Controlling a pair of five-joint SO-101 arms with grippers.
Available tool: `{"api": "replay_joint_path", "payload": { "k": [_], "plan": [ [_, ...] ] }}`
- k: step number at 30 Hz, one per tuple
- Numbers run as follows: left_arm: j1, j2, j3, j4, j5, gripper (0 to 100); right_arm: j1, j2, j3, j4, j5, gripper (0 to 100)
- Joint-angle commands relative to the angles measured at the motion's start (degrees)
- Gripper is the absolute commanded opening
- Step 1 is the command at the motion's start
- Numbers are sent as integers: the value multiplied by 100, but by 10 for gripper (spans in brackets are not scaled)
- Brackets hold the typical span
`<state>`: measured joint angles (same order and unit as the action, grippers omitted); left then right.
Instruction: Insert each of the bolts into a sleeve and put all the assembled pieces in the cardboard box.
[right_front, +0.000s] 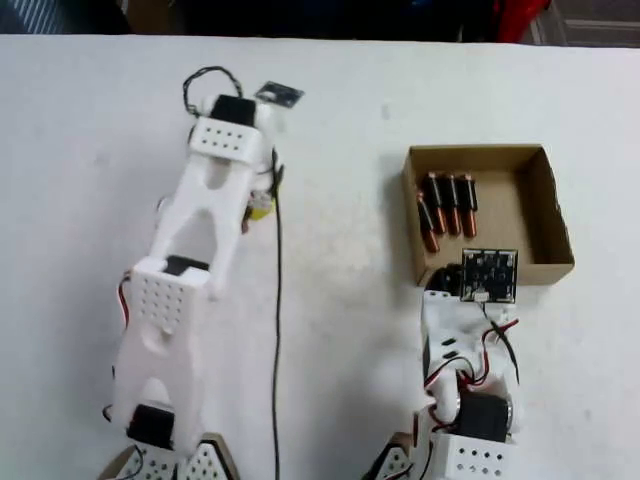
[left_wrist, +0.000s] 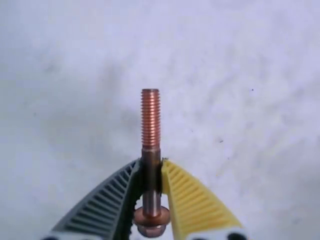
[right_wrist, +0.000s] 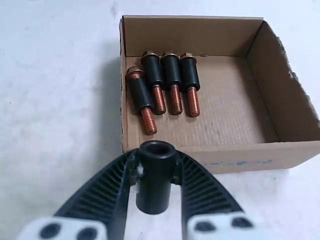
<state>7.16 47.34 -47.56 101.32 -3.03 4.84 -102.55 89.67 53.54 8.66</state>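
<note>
Left pincer (left_wrist: 151, 172) clamps the bolt (left_wrist: 150, 120) mid-shank, threads pointing out past its tips; right pincer (right_wrist: 155, 160) clamps the sleeve (right_wrist: 154, 187), bore end toward the box (right_wrist: 240, 162).

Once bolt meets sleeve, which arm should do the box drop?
Right, likely. Its jaws hold the sleeve just outside the box; the left jaws hold the bolt well across the table.

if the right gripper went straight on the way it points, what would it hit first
Probably the near wall of the box, right past the sleeve the right gripper holds. If the gripper sits higher than that wall, it would clear it and reach the sleeved bolts inside; height is unclear.
</note>
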Motion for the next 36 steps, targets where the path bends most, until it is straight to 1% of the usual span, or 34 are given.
{"api": "replay_joint_path", "payload": {
  "k": [1, 5, 11, 18, 23, 28, 33, 36],
  "plan": [
    [-31, -453, -273, 105, -70, 21, 40, -75, -26, -163, -18, 35],
    [-4, -963, -53, 105, -70, 21, 40, -75, -26, -163, -18, 35],
    [-22, -2035, 1116, 70, -79, 21, 40, -75, -26, -171, -18, 35],
    [-22, -2976, 2233, 53, -105, 21, 40, -75, -26, -163, -18, 35],
    [-13, -3565, 2910, 35, -879, 20, 40, -75, -26, -163, -18, 35],
    [-22, -4198, 3859, -369, -967, 20, 31, -75, -26, -163, -18, 35],
    [-31, -4857, 4976, -1020, -976, 20, 22, -66, 44, -189, -18, 35],
    [-48, -5218, 5591, -1415, -976, 21, -154, -66, 62, -171, -18, 35]
  ]
}}
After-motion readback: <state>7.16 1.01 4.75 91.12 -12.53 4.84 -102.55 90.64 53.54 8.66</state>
